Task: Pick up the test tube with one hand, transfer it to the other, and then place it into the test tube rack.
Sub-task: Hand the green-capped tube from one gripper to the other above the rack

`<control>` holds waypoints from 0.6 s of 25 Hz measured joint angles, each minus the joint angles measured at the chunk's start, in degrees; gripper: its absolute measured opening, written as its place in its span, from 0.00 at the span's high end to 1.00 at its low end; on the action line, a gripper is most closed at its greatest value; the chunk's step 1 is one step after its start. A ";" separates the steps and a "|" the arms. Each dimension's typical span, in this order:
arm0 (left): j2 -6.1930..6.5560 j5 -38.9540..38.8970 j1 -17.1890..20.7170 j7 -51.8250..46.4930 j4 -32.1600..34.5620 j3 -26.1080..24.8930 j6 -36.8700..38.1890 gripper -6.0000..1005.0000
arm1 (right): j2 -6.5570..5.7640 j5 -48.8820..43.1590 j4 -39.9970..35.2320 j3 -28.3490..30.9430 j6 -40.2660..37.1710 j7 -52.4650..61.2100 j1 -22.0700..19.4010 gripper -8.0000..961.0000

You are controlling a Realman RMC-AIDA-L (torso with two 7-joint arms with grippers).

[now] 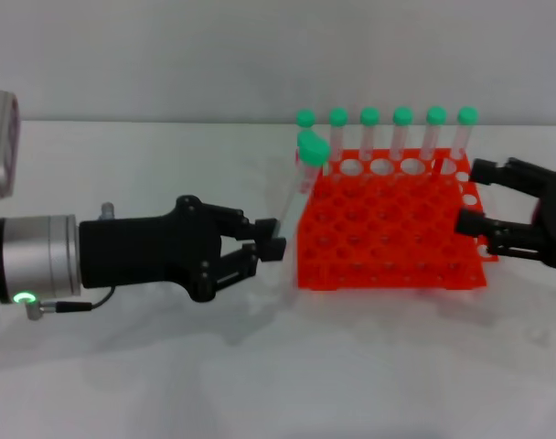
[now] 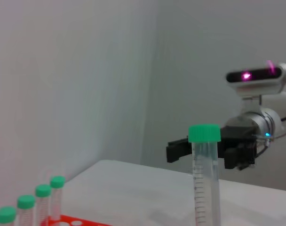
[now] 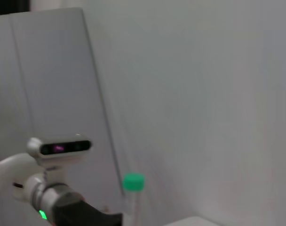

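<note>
While the left gripper (image 1: pixel 267 245) pinches the tube (image 1: pixel 296 187) low on its body, fingers closed on it, the tube sits just off the rack's (image 1: pixel 388 229) left edge, above the table. Long axis near vertical, slight lean, green cap (image 1: pixel 313 146) up and toward the rack. Right gripper (image 1: pixel 475 197) hangs at the rack's right side, fingers spread, empty. Handoff means crossing the rack; left is far nearer.

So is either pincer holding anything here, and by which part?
The left pincer holds the test tube by its lower end, green cap up. The right pincer is open and holds nothing, beside the rack.
</note>
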 joint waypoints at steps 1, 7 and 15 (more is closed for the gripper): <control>-0.02 0.01 -0.06 0.54 -0.37 0.27 0.00 0.82 | 0.00 0.00 0.00 0.00 0.00 0.00 0.00 0.13; -0.10 0.29 0.07 2.37 -1.02 2.17 -0.40 0.82 | 2.06 -0.34 -0.23 -4.10 -0.21 2.30 2.88 0.13; -0.10 0.63 -0.20 3.26 -1.06 2.24 -0.53 0.82 | 4.54 -0.53 -0.58 -7.39 0.12 3.26 4.71 0.13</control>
